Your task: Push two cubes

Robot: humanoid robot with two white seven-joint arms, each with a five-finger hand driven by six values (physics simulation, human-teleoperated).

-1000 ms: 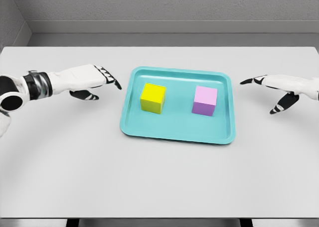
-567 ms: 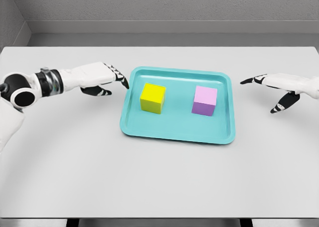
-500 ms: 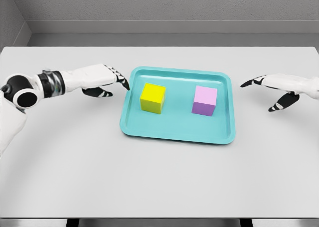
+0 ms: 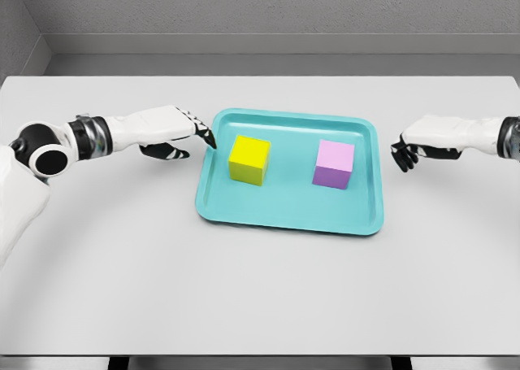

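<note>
Single head view, angled down from the near table (image 4: 260,305) edge, moderately close, apparently centred.

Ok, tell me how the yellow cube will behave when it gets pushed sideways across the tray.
The yellow cube sits flat on one full face and looks as wide as it is tall, so it will probably slide, not roll or tip. It looks rigid, so it should hold its shape. The teal tray has a raised rim, which would likely stop it at the edge.
</note>
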